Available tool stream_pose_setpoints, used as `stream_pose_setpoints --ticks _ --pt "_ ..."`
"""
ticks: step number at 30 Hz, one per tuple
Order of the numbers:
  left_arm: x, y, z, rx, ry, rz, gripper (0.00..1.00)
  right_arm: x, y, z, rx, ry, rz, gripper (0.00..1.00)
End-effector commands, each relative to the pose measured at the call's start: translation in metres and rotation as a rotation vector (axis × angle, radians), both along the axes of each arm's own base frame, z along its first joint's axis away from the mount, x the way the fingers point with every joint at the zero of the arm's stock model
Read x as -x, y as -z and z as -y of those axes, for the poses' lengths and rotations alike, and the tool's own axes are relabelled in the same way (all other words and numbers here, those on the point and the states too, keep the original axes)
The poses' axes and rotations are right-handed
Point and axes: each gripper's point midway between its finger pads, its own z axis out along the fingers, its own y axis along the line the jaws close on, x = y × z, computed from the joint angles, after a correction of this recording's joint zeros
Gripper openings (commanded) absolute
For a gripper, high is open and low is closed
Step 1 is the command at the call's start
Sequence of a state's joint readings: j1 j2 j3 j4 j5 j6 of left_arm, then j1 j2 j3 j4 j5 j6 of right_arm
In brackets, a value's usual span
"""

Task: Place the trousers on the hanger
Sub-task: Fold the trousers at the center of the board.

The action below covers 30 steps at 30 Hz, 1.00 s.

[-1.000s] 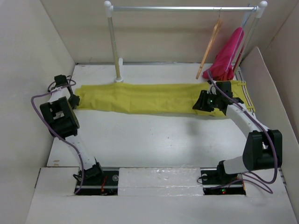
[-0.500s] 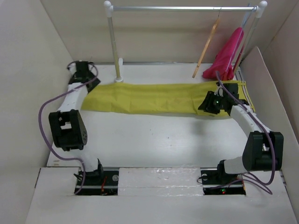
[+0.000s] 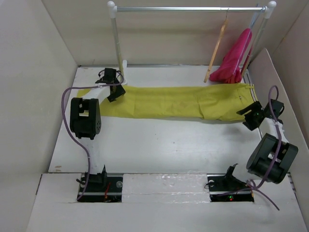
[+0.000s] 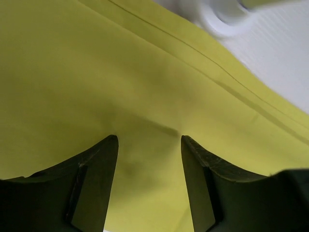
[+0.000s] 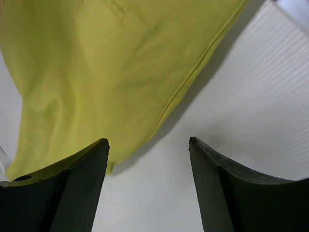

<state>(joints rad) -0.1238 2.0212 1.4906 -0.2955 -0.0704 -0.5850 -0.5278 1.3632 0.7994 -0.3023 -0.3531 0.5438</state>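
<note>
My left gripper [image 4: 149,141] hangs part-open, empty, above the long yellow-green cloth trousers [image 3: 164,102]. My right gripper [image 5: 148,144] gapes wide, empty.

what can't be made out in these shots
- Top view: the trousers are partly covered at one end by the left gripper and its arm.
- Top view: the hanger has a hook too thin to trace onto the rail.
- Left wrist view: cloth fills most of the frame; contact with it is unclear.
- Right wrist view: hanger out of frame.
</note>
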Motion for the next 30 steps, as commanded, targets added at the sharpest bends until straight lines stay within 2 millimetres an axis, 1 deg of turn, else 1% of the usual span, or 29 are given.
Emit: stream_pose_setpoints --ticks 1,2,4,5,6,7,8,9,10,11,12,13,14,15,16,17,18,19,20,21,22,23,24,25,26,27,28,29,30 --pt "0.008 0.028 -0.044 -0.041 -0.072 -0.077 0.51 -0.011 0.007 0.033 0.025 0.131 0.027 0.73" --pt "0.013 0.038 -0.059 -0.040 -0.097 -0.104 0.51 -0.013 0.010 0.035 0.007 0.133 0.031 0.73" --pt "0.018 0.047 -0.072 -0.044 -0.118 -0.127 0.51 -0.021 0.014 0.046 0.003 0.176 0.052 0.72" --pt "0.023 0.052 -0.086 -0.042 -0.148 -0.144 0.51 -0.024 0.026 0.049 -0.011 0.190 0.027 0.71" --pt "0.024 0.053 -0.091 -0.038 -0.160 -0.148 0.51 -0.033 0.025 0.054 -0.014 0.195 0.050 0.71" --pt "0.026 0.054 -0.097 -0.035 -0.172 -0.148 0.51 -0.039 0.031 0.050 -0.026 0.186 0.045 0.65" --pt "0.028 0.054 -0.097 -0.008 -0.169 -0.144 0.51 -0.040 0.044 0.052 -0.038 0.193 0.017 0.55" --pt "0.027 0.053 -0.101 0.001 -0.175 -0.136 0.50 -0.039 0.049 0.053 -0.042 0.198 -0.003 0.45" --pt "0.030 0.052 -0.100 0.003 -0.176 -0.144 0.50 -0.038 0.051 0.054 -0.035 0.201 -0.017 0.25" --pt "0.029 0.049 -0.106 -0.023 -0.193 -0.147 0.50 -0.031 0.054 0.060 -0.022 0.224 -0.036 0.13" --pt "0.032 0.048 -0.115 -0.051 -0.215 -0.161 0.50 -0.023 0.048 0.064 0.010 0.227 -0.034 0.04" --pt "0.039 0.048 -0.121 -0.086 -0.215 -0.188 0.50 -0.011 0.044 0.075 0.030 0.259 -0.034 0.00" --pt "0.045 0.047 -0.139 -0.129 -0.259 -0.200 0.50 0.005 0.049 0.080 0.052 0.289 -0.064 0.00" --pt "0.051 0.048 -0.148 -0.128 -0.285 -0.209 0.50 0.018 0.039 0.083 0.083 0.295 -0.063 0.00" --pt "0.059 0.049 -0.169 -0.110 -0.341 -0.203 0.50 0.028 0.035 0.087 0.099 0.306 -0.064 0.00" --pt "0.071 0.051 -0.175 -0.076 -0.375 -0.214 0.50 0.043 0.036 0.091 0.111 0.327 -0.078 0.00" --pt "0.080 0.053 -0.185 -0.065 -0.406 -0.226 0.50 0.053 0.024 0.089 0.147 0.316 -0.079 0.00" --pt "0.091 0.053 -0.205 -0.065 -0.461 -0.235 0.49 0.059 0.019 0.088 0.173 0.311 -0.083 0.00" --pt "0.102 0.053 -0.214 -0.063 -0.494 -0.240 0.49 0.068 0.014 0.091 0.199 0.327 -0.091 0.00" --pt "0.108 0.051 -0.222 -0.060 -0.524 -0.234 0.49 0.079 0.016 0.084 0.206 0.310 -0.123 0.00" --pt "0.111 0.048 -0.228 -0.050 -0.542 -0.217 0.49 0.083 0.001 0.083 0.246 0.309 -0.092 0.00" --pt "0.118 0.044 -0.231 -0.051 -0.563 -0.209 0.49 0.091 0.000 0.087 0.284 0.329 -0.114 0.00" --pt "0.122 0.043 -0.233 -0.066 -0.574 -0.213 0.49 0.103 0.005 0.088 0.300 0.351 -0.151 0.00" --pt "0.121 0.041 -0.233 -0.063 -0.575 -0.205 0.49 0.107 0.002 0.090 0.323 0.367 -0.148 0.12" --pt "0.124 0.039 -0.226 -0.033 -0.567 -0.186 0.49 0.097 0.007 0.086 0.286 0.339 -0.102 0.30" --pt "0.124 0.039 -0.225 -0.032 -0.567 -0.186 0.49 0.097 0.007 0.086 0.283 0.342 -0.100 0.30" --pt "0.122 0.036 -0.222 -0.011 -0.560 -0.173 0.50 0.089 0.010 0.081 0.250 0.309 -0.077 0.54" --pt "0.122 0.029 -0.219 -0.002 -0.558 -0.153 0.50 0.077 0.018 0.070 0.173 0.245 -0.061 0.59" --pt "0.119 0.022 -0.214 0.007 -0.549 -0.132 0.50 0.079 0.023 0.064 0.122 0.233 -0.099 0.62"
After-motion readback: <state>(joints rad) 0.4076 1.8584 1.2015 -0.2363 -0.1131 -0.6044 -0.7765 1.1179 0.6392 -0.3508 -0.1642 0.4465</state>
